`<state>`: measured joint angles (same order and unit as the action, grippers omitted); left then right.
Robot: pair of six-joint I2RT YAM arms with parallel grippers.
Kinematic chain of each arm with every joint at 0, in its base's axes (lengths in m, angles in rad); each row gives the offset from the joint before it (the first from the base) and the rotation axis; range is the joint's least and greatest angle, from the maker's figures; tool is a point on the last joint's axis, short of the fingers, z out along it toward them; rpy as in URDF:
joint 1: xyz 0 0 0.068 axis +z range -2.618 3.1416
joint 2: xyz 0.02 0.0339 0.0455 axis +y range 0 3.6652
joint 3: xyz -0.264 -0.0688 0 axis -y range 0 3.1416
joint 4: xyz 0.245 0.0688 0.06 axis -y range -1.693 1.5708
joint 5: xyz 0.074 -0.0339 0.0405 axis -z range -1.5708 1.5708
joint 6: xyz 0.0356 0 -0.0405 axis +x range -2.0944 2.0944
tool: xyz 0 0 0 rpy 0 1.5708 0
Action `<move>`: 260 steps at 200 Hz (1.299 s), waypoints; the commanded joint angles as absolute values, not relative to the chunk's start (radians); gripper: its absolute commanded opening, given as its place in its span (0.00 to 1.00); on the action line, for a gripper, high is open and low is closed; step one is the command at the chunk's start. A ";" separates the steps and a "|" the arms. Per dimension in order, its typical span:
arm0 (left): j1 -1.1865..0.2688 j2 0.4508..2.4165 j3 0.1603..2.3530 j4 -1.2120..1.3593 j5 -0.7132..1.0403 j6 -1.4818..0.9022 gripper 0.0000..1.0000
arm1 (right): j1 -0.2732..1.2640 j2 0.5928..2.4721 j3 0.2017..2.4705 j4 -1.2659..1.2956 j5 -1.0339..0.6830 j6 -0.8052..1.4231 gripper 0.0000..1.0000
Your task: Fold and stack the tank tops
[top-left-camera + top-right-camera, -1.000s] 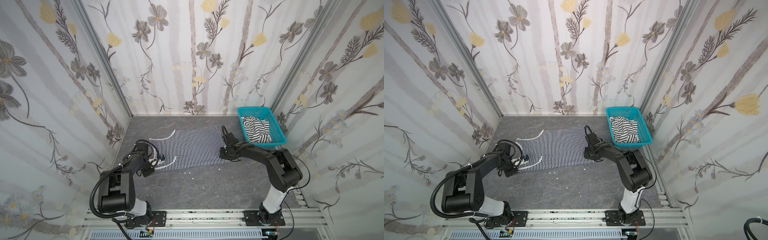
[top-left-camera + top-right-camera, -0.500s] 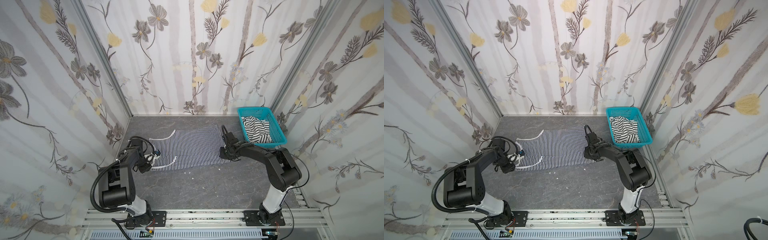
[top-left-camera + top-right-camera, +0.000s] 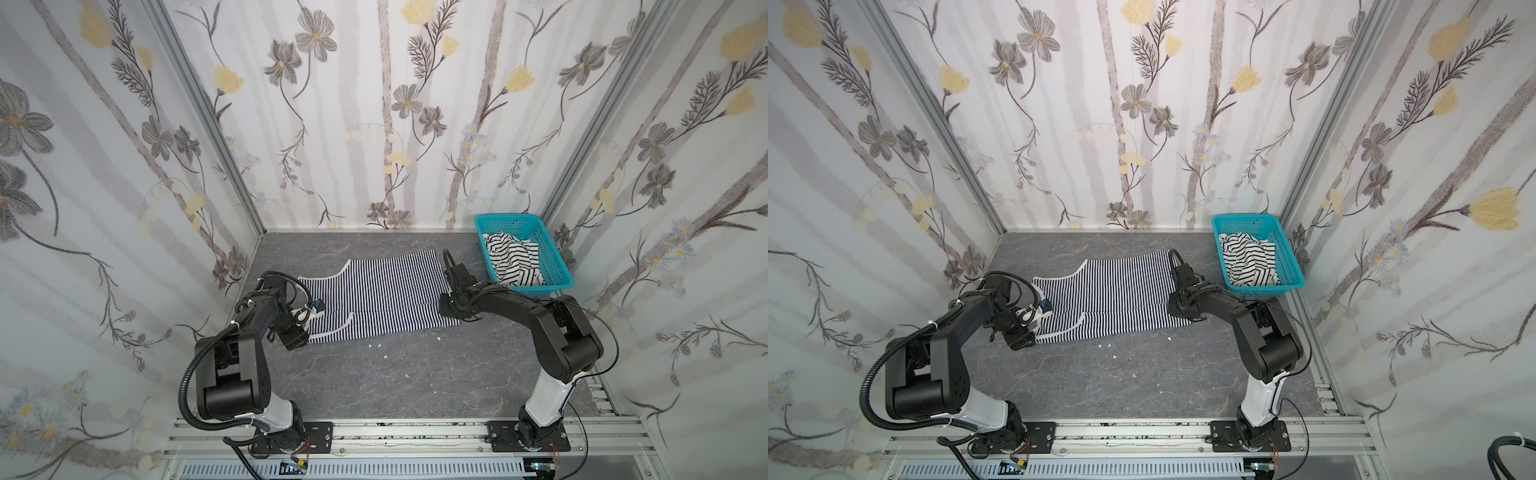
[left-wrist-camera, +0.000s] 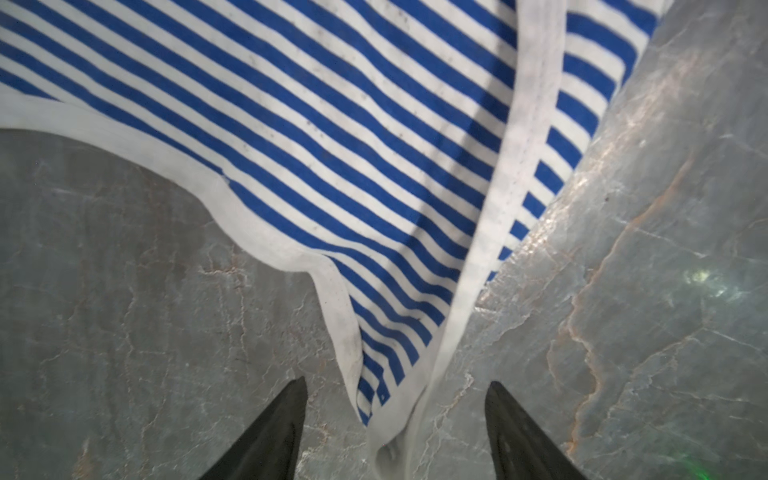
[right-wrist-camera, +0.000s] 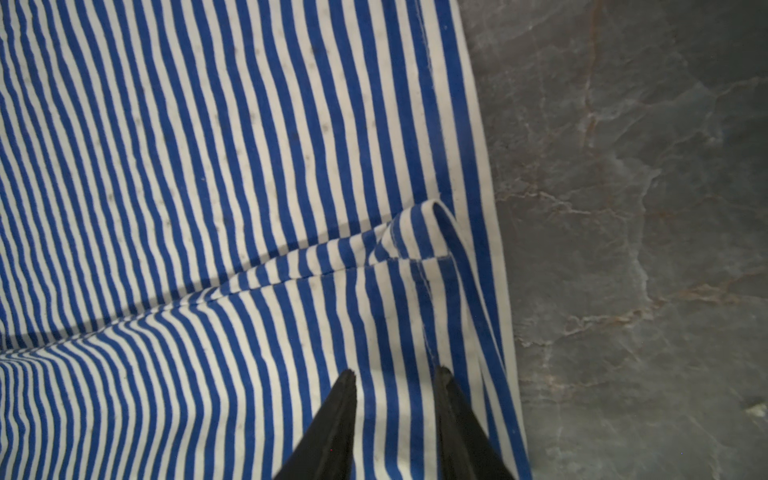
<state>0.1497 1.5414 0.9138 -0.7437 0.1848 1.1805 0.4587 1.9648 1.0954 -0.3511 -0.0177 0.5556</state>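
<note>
The navy-and-white tank top (image 3: 382,299) (image 3: 1121,299) lies spread on the grey table, its near side folded over the middle. My left gripper (image 3: 308,332) (image 4: 395,382) is open at the strap end. The white-trimmed strap tip (image 4: 390,440) lies loose on the table between the fingers. My right gripper (image 3: 451,309) (image 5: 395,374) is at the hem end, fingers a little apart with their tips on flat cloth (image 5: 249,166), pinching nothing. The black-and-white tank top (image 3: 513,259) (image 3: 1248,259) lies crumpled in the basket.
The teal basket (image 3: 555,266) (image 3: 1292,257) stands at the back right against the wall. A few white scraps (image 3: 378,345) lie on the table in front of the top. Flowered walls close in three sides; a metal rail runs along the front.
My left gripper's fingers have spread apart and let go of the strap, which now lies on the table. The right gripper has not moved.
</note>
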 commanded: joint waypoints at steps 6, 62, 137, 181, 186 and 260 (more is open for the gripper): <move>0.143 1.580 0.953 -0.767 0.236 1.153 0.70 | 0.459 1.971 1.110 -0.336 -0.014 0.552 0.34; 0.142 1.645 1.051 -0.755 0.293 1.098 0.73 | 0.463 1.977 1.108 -0.330 -0.018 0.553 0.34; 0.142 1.599 1.042 -0.744 0.341 1.072 0.75 | 0.462 1.974 1.101 -0.325 -0.018 0.552 0.34; 0.098 1.506 0.977 -0.738 0.328 1.060 0.78 | 0.462 1.974 1.090 -0.314 -0.023 0.554 0.34; 0.090 1.501 0.961 -0.739 0.318 1.063 0.77 | 0.462 1.974 1.089 -0.314 -0.023 0.554 0.34; 0.071 1.443 0.833 -0.739 0.300 1.054 0.37 | 0.462 1.970 1.087 -0.313 -0.019 0.554 0.34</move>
<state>0.0723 1.4551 0.8474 -0.7326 0.2951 1.0615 0.4614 1.9728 1.0878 -0.3481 -0.0238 0.5560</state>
